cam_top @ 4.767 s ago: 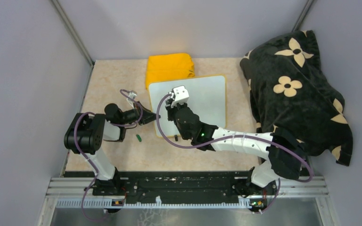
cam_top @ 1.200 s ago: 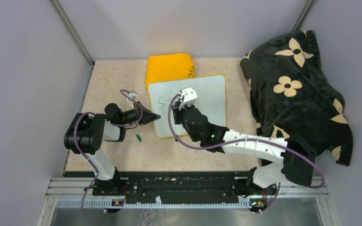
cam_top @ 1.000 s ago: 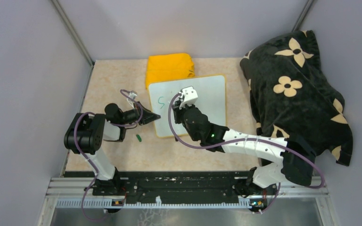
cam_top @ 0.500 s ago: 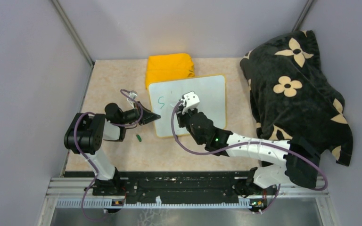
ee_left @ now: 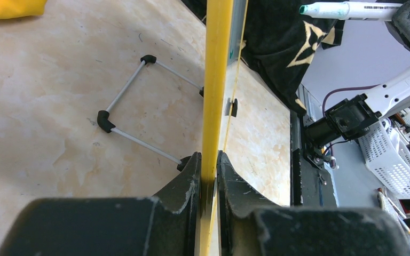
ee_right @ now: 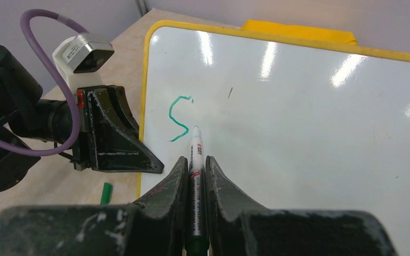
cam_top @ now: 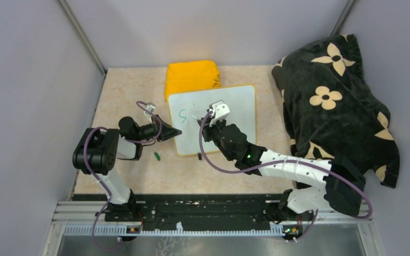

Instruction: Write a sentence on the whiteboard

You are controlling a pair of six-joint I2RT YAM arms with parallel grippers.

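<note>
The whiteboard (cam_top: 240,109) with its yellow rim is held up off the table, tilted. Of the sentence only a green "S" (cam_top: 182,114) shows, near the board's left side; it also shows in the right wrist view (ee_right: 180,118). My left gripper (cam_top: 174,131) is shut on the board's left yellow rim (ee_left: 214,106). My right gripper (ee_right: 196,166) is shut on a white marker (ee_right: 196,154), whose tip sits just right of the "S". In the top view the right gripper (cam_top: 205,128) is over the board's lower middle. The board's surface (ee_right: 309,128) fills the right wrist view.
A folded yellow cloth (cam_top: 192,76) lies behind the board. A green marker cap (cam_top: 157,156) lies on the table left of the board, also in the right wrist view (ee_right: 107,193). A black flowered blanket (cam_top: 333,101) covers the right side. A wire stand (ee_left: 139,106) shows under the board.
A green "S" has appeared on the board since the earliest frame. My right arm has shifted right and slightly down with the marker. The left gripper has not moved.
</note>
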